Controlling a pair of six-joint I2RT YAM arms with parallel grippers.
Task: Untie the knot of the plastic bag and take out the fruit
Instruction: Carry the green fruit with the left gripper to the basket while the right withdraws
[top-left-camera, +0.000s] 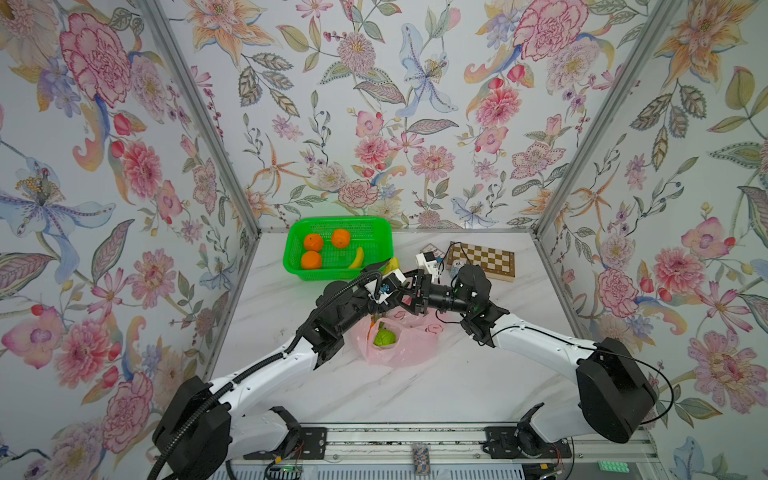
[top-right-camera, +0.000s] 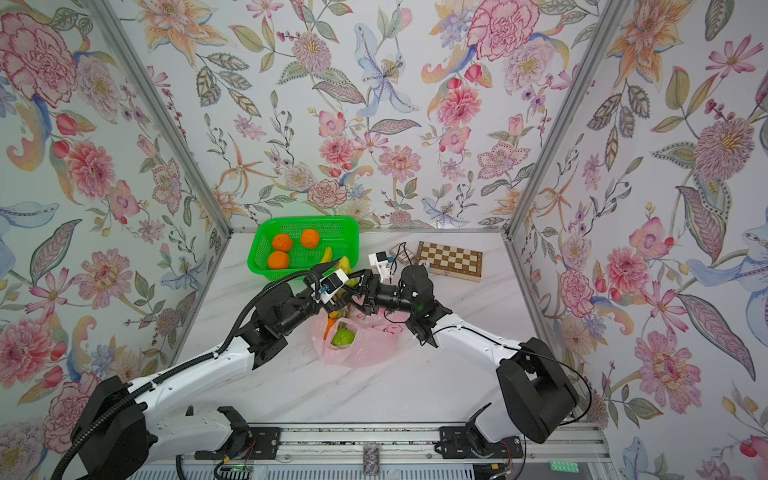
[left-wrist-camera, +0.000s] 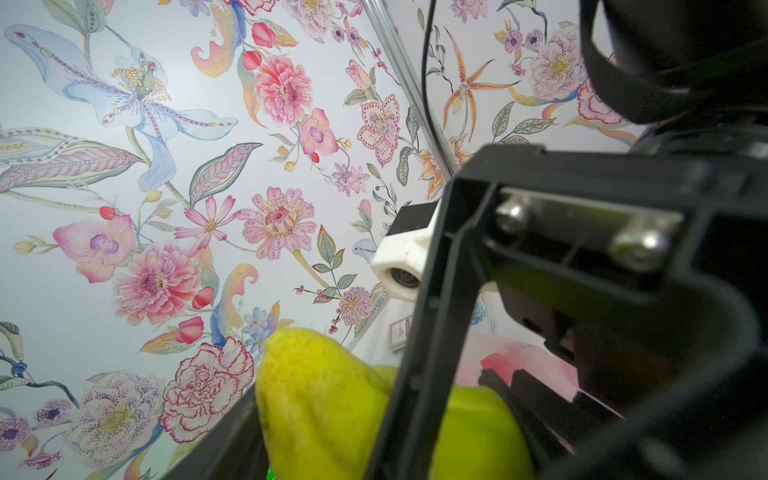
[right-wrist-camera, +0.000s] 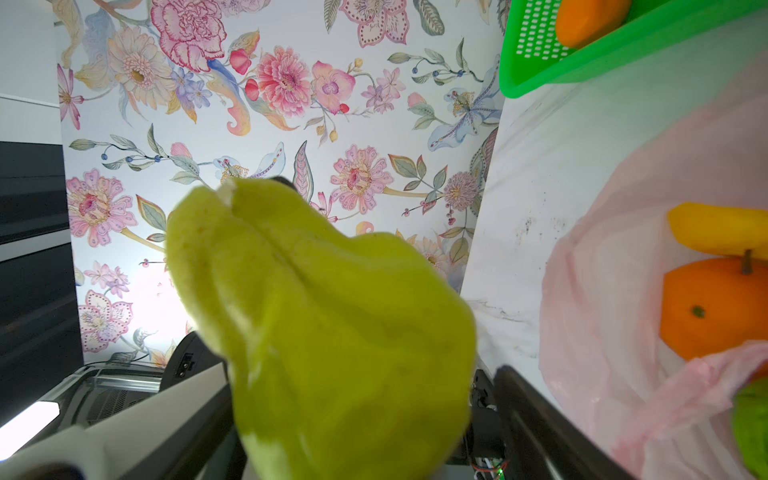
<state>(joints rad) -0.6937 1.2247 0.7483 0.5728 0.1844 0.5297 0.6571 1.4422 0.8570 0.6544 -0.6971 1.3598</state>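
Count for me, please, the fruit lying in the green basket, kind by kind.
Oranges: 3
Banana: 1
Total in the green basket: 4

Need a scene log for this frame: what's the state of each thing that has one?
Bag: open, slumped on the table, fruit inside.
Pear: off the table, between both tools.
Left tool: at the pear, grip unclear.
Right tool: around the pear, grip unclear.
Basket: upright, holds three oranges and a banana.
Chessboard: folded shut, lying flat.
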